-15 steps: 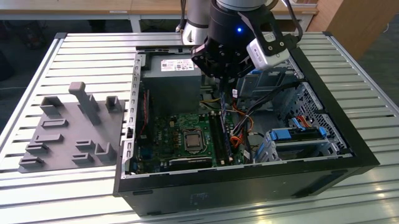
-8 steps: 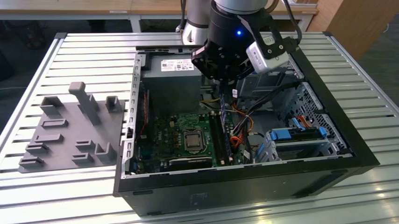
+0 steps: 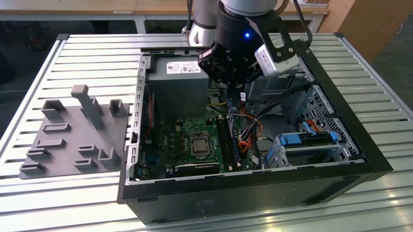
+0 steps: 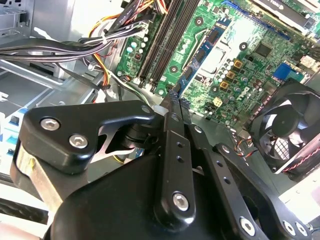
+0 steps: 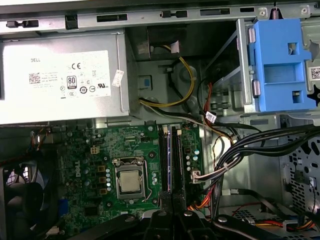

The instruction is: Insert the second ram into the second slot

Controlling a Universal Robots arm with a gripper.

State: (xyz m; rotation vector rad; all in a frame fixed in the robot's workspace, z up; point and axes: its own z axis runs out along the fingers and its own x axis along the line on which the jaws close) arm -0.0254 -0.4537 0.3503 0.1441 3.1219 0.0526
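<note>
Tool (image 3: 230, 87) tight on second ram (image 3: 231, 108)

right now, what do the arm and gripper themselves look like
The arm is a silver-grey tube ending in a black cylindrical wrist with a small blue light. A silver-grey camera box sits on its side, black cables above. The gripper is black angular linkage bars with silver screw heads.
</note>
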